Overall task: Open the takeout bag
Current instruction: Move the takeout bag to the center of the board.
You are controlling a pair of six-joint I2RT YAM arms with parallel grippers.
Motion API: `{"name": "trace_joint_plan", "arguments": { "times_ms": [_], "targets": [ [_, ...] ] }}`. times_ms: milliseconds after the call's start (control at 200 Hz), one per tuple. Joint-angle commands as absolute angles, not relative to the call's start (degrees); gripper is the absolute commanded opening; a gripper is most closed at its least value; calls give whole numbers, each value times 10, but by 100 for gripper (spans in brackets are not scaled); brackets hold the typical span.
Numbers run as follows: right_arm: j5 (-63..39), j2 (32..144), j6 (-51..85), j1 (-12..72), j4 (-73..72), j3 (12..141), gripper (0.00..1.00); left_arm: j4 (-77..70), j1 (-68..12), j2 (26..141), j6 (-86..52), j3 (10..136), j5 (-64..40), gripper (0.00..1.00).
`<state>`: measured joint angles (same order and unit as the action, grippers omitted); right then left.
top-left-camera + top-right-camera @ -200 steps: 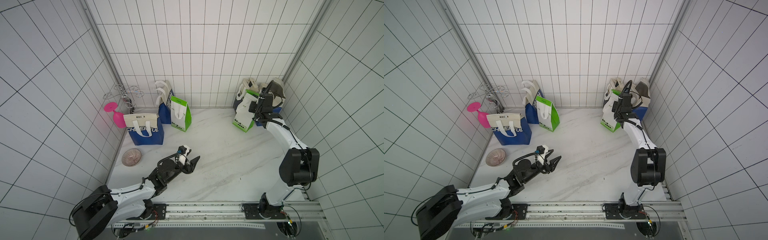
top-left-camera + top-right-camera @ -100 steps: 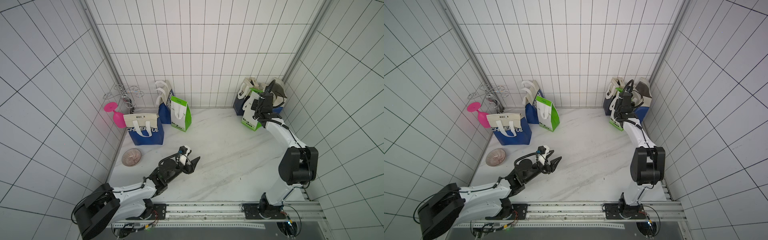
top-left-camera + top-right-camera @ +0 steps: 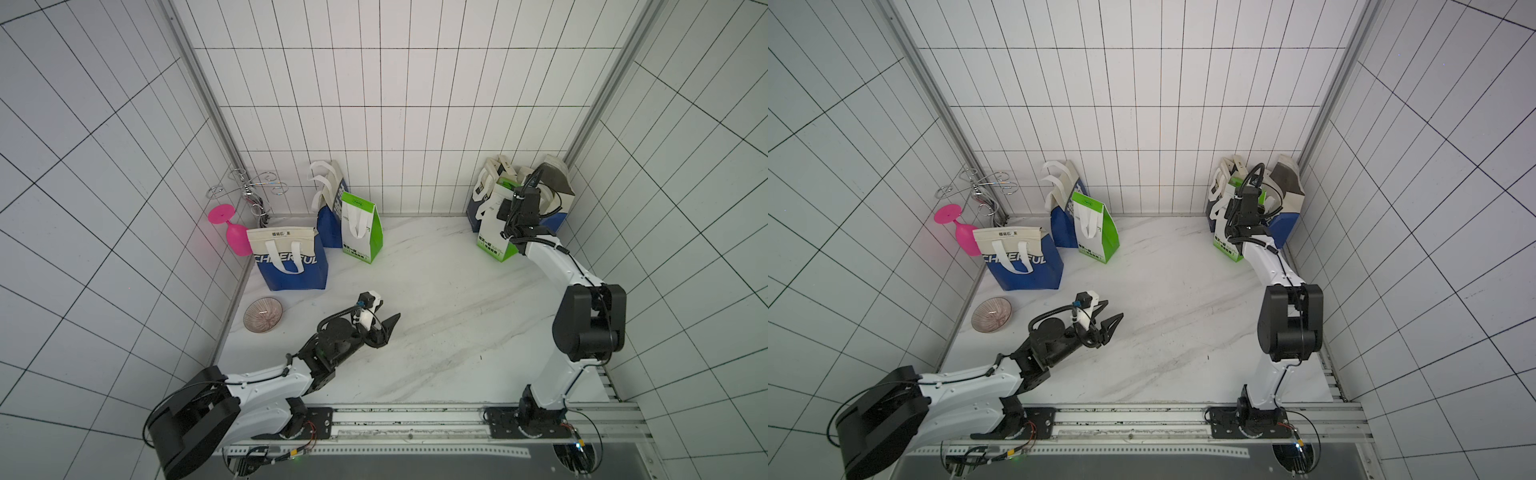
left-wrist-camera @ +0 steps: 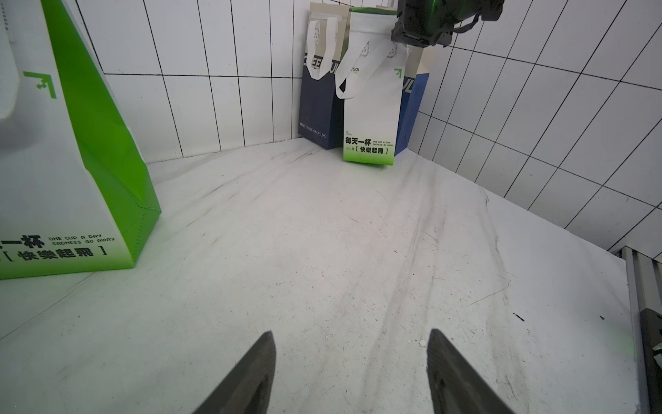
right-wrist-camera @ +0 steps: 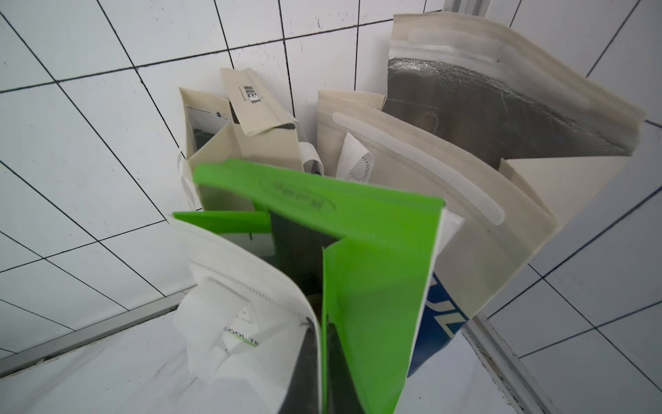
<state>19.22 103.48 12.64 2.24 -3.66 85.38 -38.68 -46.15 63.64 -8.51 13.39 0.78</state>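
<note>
bright, even, diffuse light; faint soft shadows; wall tiles [image 3: 374,83] bow toward edges; takeout bag [image 5: 376,286] blurs close up.

The left arm [image 3: 266,382] and the right arm [image 3: 552,262] share glossy white links between bulky black joint housings [image 3: 590,324], each on a black base plate [image 3: 498,424] on a silver rail [image 3: 415,417]. Thin black cables [image 3: 1054,310] loop by the wrists, a white camera block [image 3: 373,297] tops the left one, and its fingers [image 4: 250,372] are dark grey blades tapering to points.

Green/white takeout bag [image 3: 493,232], upright, mouth part-open, rear rt corner
</note>
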Motion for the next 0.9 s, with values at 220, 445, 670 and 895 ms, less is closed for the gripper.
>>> {"name": "trace_joint_plan", "arguments": {
  "times_ms": [220,445,670,895],
  "targets": [
    [139,1015,159,22,-120,873,0,-385,-463,640,-77,147,2,68],
    [116,977,183,25,-114,841,21,-380,-463,635,-78,147,5,68],
    [105,924,216,29,-90,787,37,-372,-463,627,-77,146,9,68],
    [89,787,202,85,-42,700,41,-335,-463,594,-75,146,50,68]
  ]
}}
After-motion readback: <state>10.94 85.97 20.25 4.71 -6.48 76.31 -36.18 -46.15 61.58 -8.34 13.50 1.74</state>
